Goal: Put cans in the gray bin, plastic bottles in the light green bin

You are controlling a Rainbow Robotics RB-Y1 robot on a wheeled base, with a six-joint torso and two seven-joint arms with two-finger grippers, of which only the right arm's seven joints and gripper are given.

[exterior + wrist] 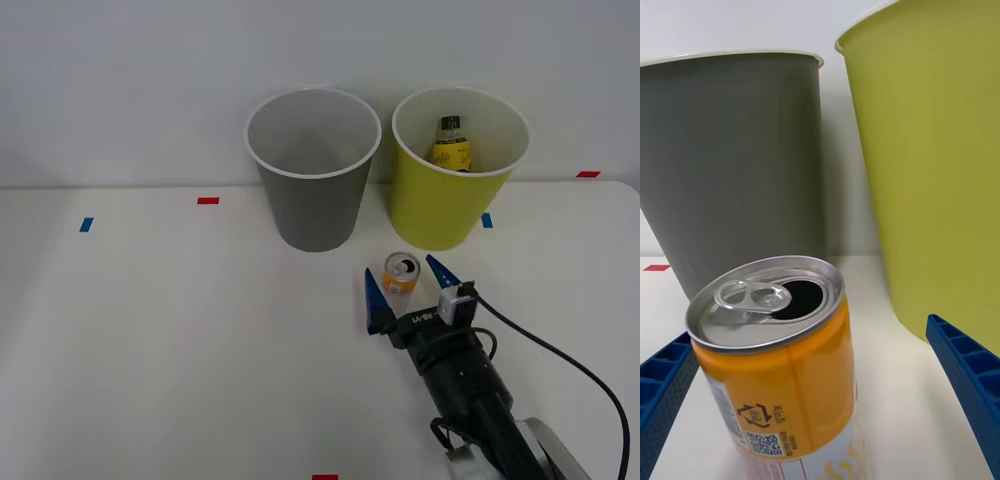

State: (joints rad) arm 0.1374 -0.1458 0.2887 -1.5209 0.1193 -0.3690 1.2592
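Front view shows a white table (150, 340) with the gray bin (314, 170) and the light green bin (458, 170) standing upright side by side at its far edge, the gray one on the left, the green one on the right, close together but apart. Inside the light green bin stands the plastic bottle (451, 143), black cap up, yellow label showing above the rim's near wall. Coming in from the near right, the black right arm (470, 385) ends in the right gripper (405, 285), whose blue fingers (375, 300) are spread wide. Between them stands the can (400, 274), upright on the table just near of the gap between the two bins, its silver top facing up.

Right wrist view has the can (782, 367) close up, orange-bodied, its tab opening visible, with a ribbed finger on either side and a clear gap only to the right one; nothing is clamped. Beyond it rise the gray bin (737, 157) and the light green bin (940, 165).
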